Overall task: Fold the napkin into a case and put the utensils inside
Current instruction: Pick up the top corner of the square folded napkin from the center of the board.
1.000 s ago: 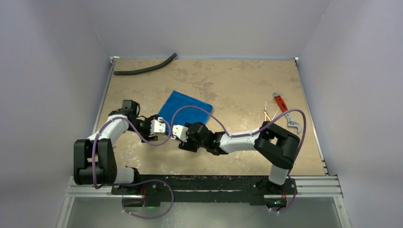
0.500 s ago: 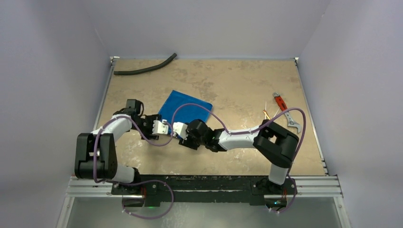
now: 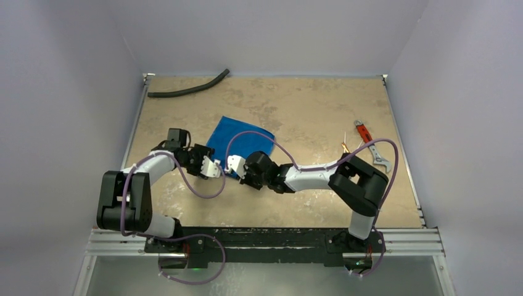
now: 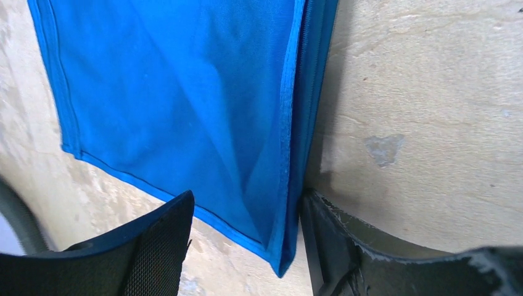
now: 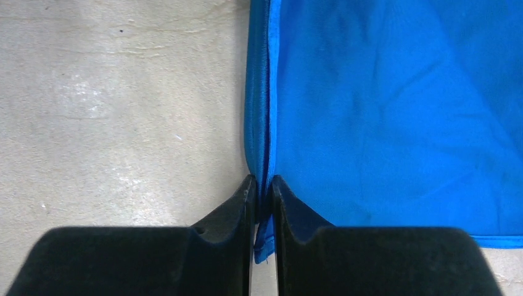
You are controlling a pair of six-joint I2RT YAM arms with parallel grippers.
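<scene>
Hose point(image 3: 188, 89), black and curved, lies at the far-left corner of the table point(image 3: 308, 105), well apart from everything else.

Moving right, the left gripper point(image 3: 213, 168) sits low at the near end of the napkin point(image 3: 247, 147). In its wrist view the jaws are spread wide. The napkin's pointed corner pokes down into the gap between the two fingers point(image 4: 154, 246). The doubled-up hem runs just beside the right-hand finger, though I can't tell if it actually touches. Nothing is pinched, so that one is open.

The napkin itself is bright blue and lies flattish mid-table as a tilted oblong. Its side edge shows stacked layers, so it looks folded over.

Right beside the left one, the right gripper point(image 3: 233, 163) is at that same near end of the cloth. In its wrist view the fingertips point(image 5: 243, 203) are squeezed together with the napkin's layered edge clamped between them. A bit of the corner sticks out below the tips. In that view the cloth spreads off to the right of the fingers, with bare table on the left.

Further right, well apart from the napkin, the utensils point(image 3: 345, 147) lie near the table's right side, too small to count. The red-handled wrench point(image 3: 362, 132) is just beside them.
</scene>
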